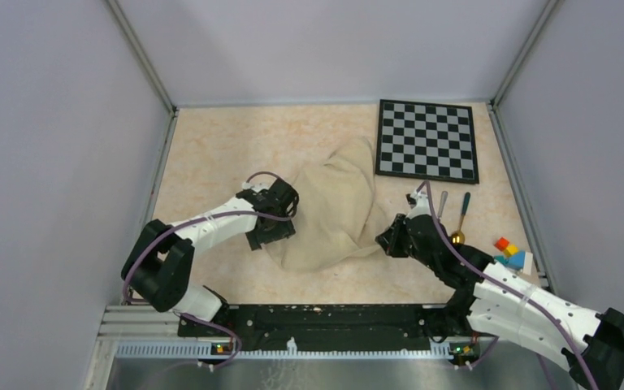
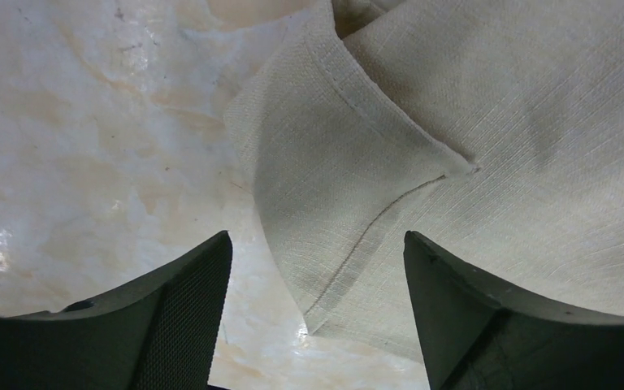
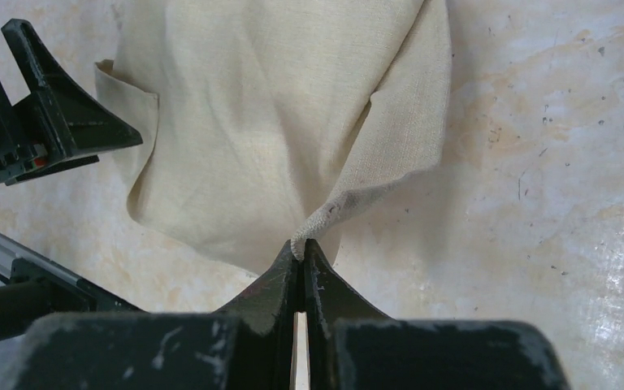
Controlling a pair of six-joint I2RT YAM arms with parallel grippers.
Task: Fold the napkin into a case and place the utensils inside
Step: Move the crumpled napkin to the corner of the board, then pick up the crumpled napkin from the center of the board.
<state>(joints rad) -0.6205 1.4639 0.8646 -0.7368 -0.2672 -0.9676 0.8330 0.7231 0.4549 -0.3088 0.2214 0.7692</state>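
Observation:
The beige napkin (image 1: pixel 333 211) lies rumpled and partly folded over itself mid-table; no case is in view. My left gripper (image 1: pixel 280 213) is at its left edge, open, its fingers astride a hemmed corner of the napkin (image 2: pixel 349 227) without touching it. My right gripper (image 1: pixel 386 240) is shut on the napkin's right corner (image 3: pixel 349 195), pinching the hem at its fingertips (image 3: pixel 301 244). The utensils lie just behind that arm: a silver knife (image 1: pixel 442 203) and a spoon (image 1: pixel 460 221) with a gold bowl.
A black-and-white checkered board (image 1: pixel 427 140) lies at the back right. Small coloured blocks (image 1: pixel 512 253) sit near the right wall. Grey walls enclose the table on three sides. The left gripper (image 3: pixel 65 114) shows in the right wrist view.

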